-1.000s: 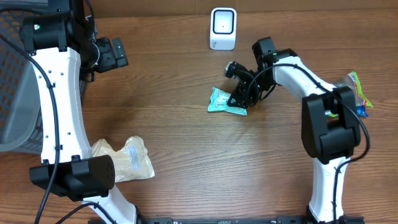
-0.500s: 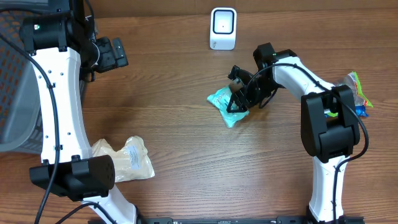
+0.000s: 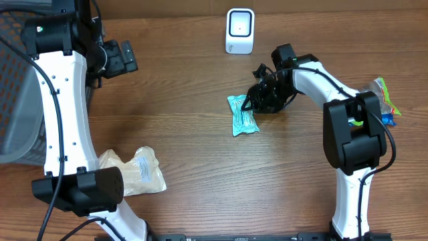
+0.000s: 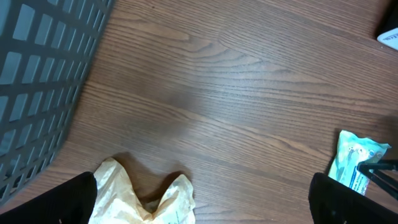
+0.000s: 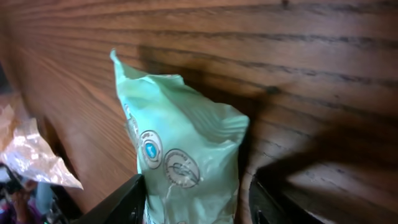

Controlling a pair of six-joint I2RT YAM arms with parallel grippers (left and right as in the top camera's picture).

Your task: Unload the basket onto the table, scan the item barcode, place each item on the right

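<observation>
On wood-grain table (image 3: 180, 134), right gripper (image 5: 196, 200) closes around green packet (image 5: 180, 137) (left gripper (image 3: 123, 57) spread wide).

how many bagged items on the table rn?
3: teal packet at centre, between the right hand's open fingers; pale bag near-left; colourful bag at far right edge, partly hidden.

Bare table (image 3: 200, 87) between pouch (image 3: 242, 115) and scanner (image 3: 239, 30)
</observation>
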